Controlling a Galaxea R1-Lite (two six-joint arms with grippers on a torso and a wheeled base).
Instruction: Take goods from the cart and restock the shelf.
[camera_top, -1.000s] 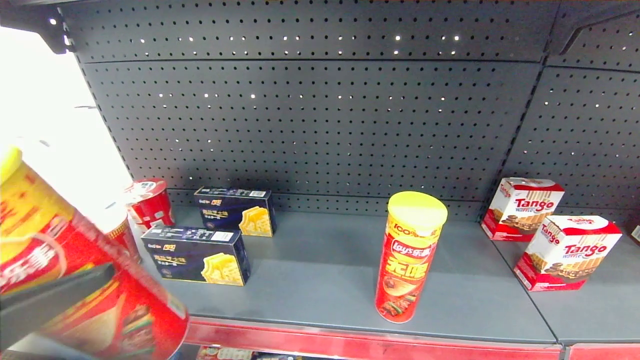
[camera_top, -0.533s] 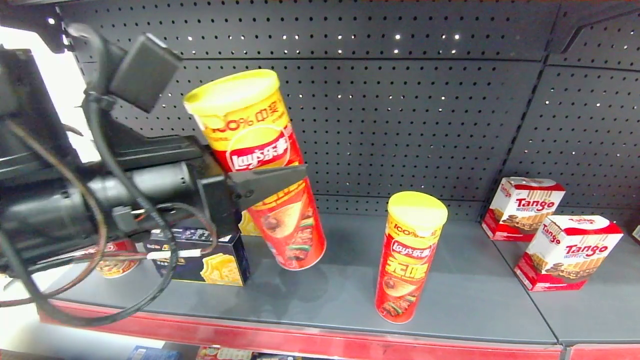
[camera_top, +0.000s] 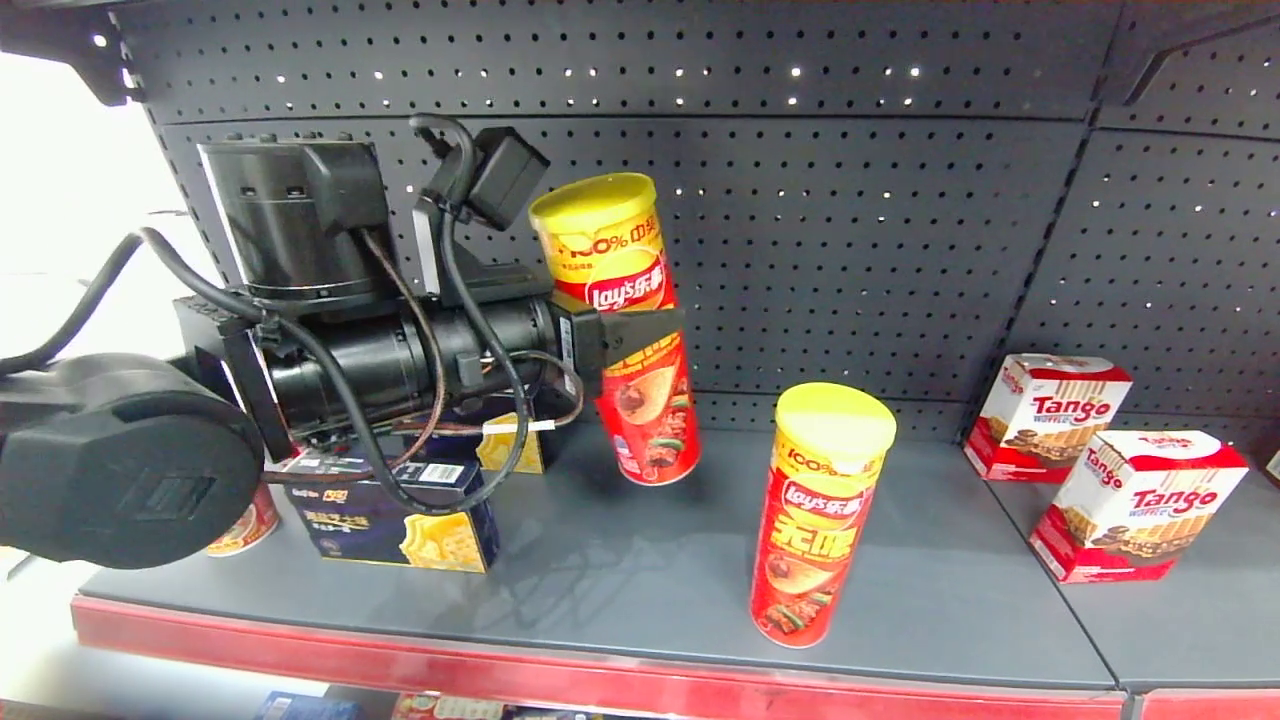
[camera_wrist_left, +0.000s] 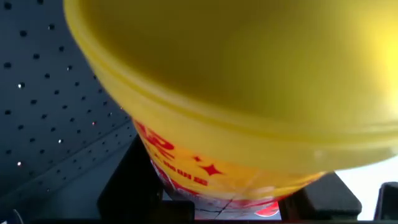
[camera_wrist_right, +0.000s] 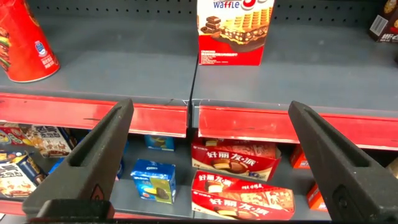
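Note:
A red chip can with a yellow lid (camera_top: 610, 260) hangs slightly tilted above the grey shelf (camera_top: 620, 570), close to the pegboard back. My left gripper (camera_top: 640, 335) is shut around its middle, with one dark finger across the front. In the left wrist view the can's yellow lid (camera_wrist_left: 249, 93) looms close between that gripper's (camera_wrist_left: 230, 199) dark fingers. A second, identical can (camera_top: 820, 515) stands upright on the shelf, to the right of the held one and nearer the front. My right gripper (camera_wrist_right: 211, 168) is open and holds nothing, level with the shelf's red front edge (camera_wrist_right: 249, 121).
Two dark blue boxes (camera_top: 400, 510) and a red cup (camera_top: 240, 525) sit under and behind my left arm. Two red-and-white wafer boxes (camera_top: 1140, 505) stand on the right shelf section. There is bare shelf between the cans. Red boxes (camera_wrist_right: 239, 162) lie on the lower shelf.
My left arm has carried the can further right and deeper over the shelf toward the pegboard, and it now hangs more upright. The standing can and the boxes have not moved.

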